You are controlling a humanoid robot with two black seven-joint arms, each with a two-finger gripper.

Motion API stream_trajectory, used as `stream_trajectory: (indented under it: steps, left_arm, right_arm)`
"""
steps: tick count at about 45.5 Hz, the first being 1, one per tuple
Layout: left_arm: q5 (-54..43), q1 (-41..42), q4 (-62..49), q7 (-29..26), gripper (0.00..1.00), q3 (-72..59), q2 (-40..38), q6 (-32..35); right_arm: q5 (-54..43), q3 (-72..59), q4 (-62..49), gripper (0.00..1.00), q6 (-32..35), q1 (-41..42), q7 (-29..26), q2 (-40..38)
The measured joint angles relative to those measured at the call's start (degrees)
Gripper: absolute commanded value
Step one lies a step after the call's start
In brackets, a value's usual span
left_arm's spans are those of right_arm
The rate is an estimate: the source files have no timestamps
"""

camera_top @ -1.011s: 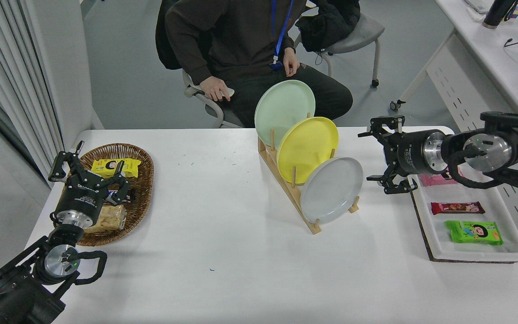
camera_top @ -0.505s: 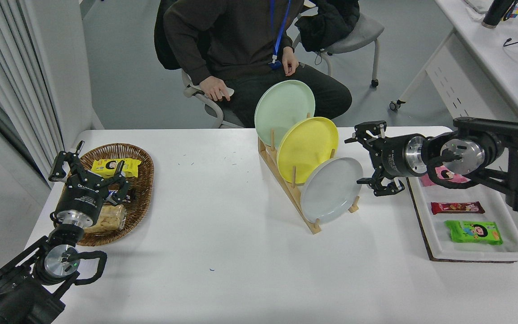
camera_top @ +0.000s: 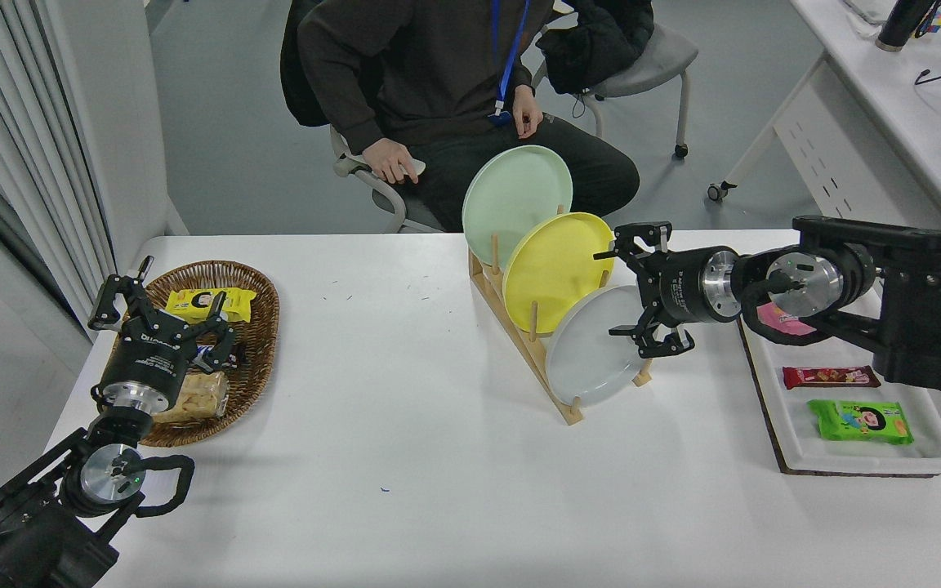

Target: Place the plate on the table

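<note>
The pale grey plate (camera_top: 589, 351) stands on edge in the front slot of a wooden rack (camera_top: 529, 351) on the white table (camera_top: 405, 425). A yellow plate (camera_top: 556, 265) and a mint-green plate (camera_top: 515, 192) stand behind it in the same rack. My right gripper (camera_top: 622, 292) is open, its fingers spread around the grey plate's upper right rim, one above and one in front of the plate face. My left gripper (camera_top: 156, 306) is open and parked over the wicker basket at the lower left.
A wicker basket (camera_top: 262, 327) with snack packets sits at the left. A white tray (camera_top: 773, 408) with snack bars lies at the right, under my right arm. A person sits on a chair at the far side of the table.
My right gripper has moved left from beside the tray to the grey plate's upper right rim, staying open. The plates and left arm have not moved.
</note>
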Motion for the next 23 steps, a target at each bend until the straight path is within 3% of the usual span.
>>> stream_trajectory:
  steps: [23]
  left_arm:
    - [0.0, 0.0, 0.0, 0.0, 0.98, 0.0, 0.0, 0.0]
  right_arm:
    - [-3.64, 0.68, -5.21, 1.0, 0.13, -1.6, 0.05, 2.04]
